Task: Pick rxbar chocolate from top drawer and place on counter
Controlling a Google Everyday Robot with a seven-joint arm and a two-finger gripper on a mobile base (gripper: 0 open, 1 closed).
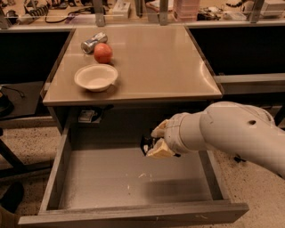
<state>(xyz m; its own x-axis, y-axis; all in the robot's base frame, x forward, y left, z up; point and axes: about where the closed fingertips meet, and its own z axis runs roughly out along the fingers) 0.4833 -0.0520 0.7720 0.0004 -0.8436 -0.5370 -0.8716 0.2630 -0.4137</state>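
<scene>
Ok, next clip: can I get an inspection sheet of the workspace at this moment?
Surface: counter is tan and glossy; the top drawer below it is pulled open, its grey floor showing a few pale specks.
Job's things: rxbar chocolate shows as a dark sliver in the gripper, above the drawer floor, not yet on the counter.
Clutter: white bowl, red apple and a can lying on its side, all on the counter's left; small pale packet at the drawer's back left.
Gripper: gripper is over the drawer's back half, shut on the bar.
Cables: dark cables on the bench behind.
Surroundings: speckled floor.
</scene>
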